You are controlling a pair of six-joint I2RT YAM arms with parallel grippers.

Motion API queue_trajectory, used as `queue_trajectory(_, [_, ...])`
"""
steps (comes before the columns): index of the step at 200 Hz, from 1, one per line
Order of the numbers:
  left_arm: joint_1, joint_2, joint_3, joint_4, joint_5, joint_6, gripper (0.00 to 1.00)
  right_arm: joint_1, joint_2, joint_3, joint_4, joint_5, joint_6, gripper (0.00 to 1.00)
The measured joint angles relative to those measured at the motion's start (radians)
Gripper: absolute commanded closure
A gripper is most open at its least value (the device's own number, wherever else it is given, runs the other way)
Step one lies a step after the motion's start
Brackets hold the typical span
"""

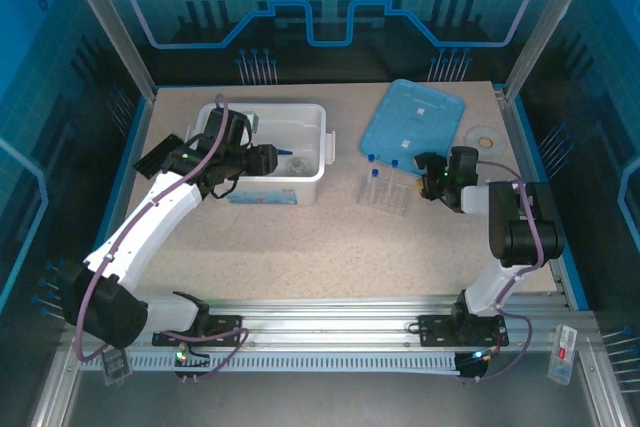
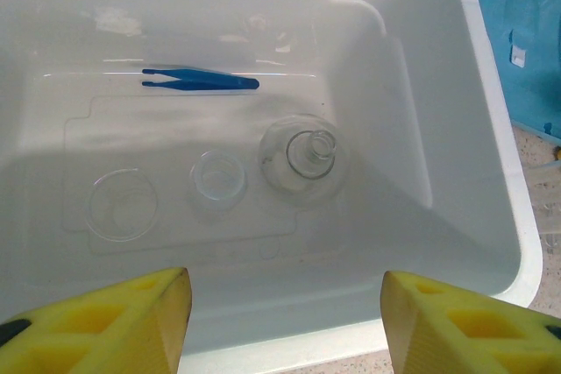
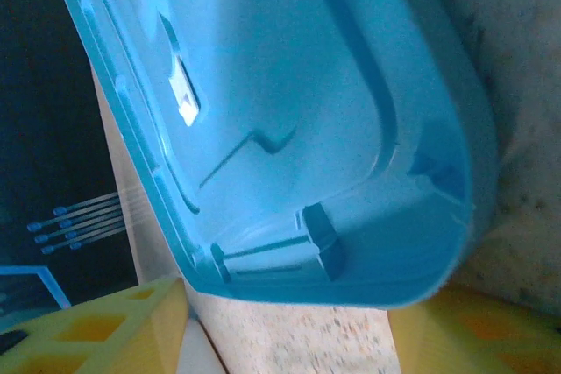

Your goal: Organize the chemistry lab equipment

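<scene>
**Glassware is in the bin, tube rack looks like the right arm's job**

So the white bin (image 1: 305,182) at the back left of the worktop (image 1: 300,247) already has most of the stuff in it. In the left wrist view I can see the tweezers (image 2: 200,81) lying flat along the far wall. The flask (image 2: 305,159) is standing near the middle, and a small beaker and a wider shallow dish are lined up to its left.

The left gripper (image 2: 285,282) hangs over the near edge of that bin. Its yellow fingers (image 2: 131,321) are spread wide with nothing between them.

What's left outside is the tube rack (image 1: 390,197) with the blue-capped tubes (image 1: 375,179) standing upright in it. It sits on the open worktop between the bin and the right gripper (image 1: 432,169).

That's the bit that matters, I reckon. The rack is just to the left of the right gripper and well apart from the left one, so the right arm is clearly nearer. Thing is, the right gripper isn't pointed at it. The right wrist view looks at the near corner of the blue lid (image 3: 289,111), with those fingers (image 3: 96,326) open too and the lid edge just ahead of them.

My guess is it needs to swing left and come down along the tubes' upright axis, or grab the rack by a side wall. Clear plastic might be slippery.
</scene>
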Motion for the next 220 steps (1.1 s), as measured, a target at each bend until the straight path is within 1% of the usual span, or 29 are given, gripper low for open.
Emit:
queue_trajectory(61, [0.0, 0.0, -0.012, 0.001, 0.0, 0.0, 0.4, -0.074, -0.015, -0.04, 0.082, 0.062, 0.001, 0.4])
queue_trajectory(103, [0.0, 0.0, -0.013, 0.001, 0.0, 0.0, 0.4, -0.109, -0.021, -0.045, 0.111, 0.063, 0.002, 0.4])
queue_trajectory(139, [0.0, 0.0, -0.018, 0.001, 0.0, 0.0, 0.4, -0.091, -0.092, -0.047, 0.068, 0.063, 0.0, 0.39])
queue_trajectory(166, [0.0, 0.0, -0.019, 0.002, 0.0, 0.0, 0.4, -0.047, -0.15, -0.047, 0.049, 0.062, -0.007, 0.38])
queue_trajectory(185, [0.0, 0.0, -0.019, 0.002, 0.0, 0.0, 0.4, -0.027, -0.147, -0.047, 0.042, 0.061, -0.008, 0.38])
queue_trajectory(220, [0.0, 0.0, -0.019, 0.004, 0.0, 0.0, 0.4, -0.027, -0.115, -0.047, 0.033, 0.062, -0.008, 0.38])
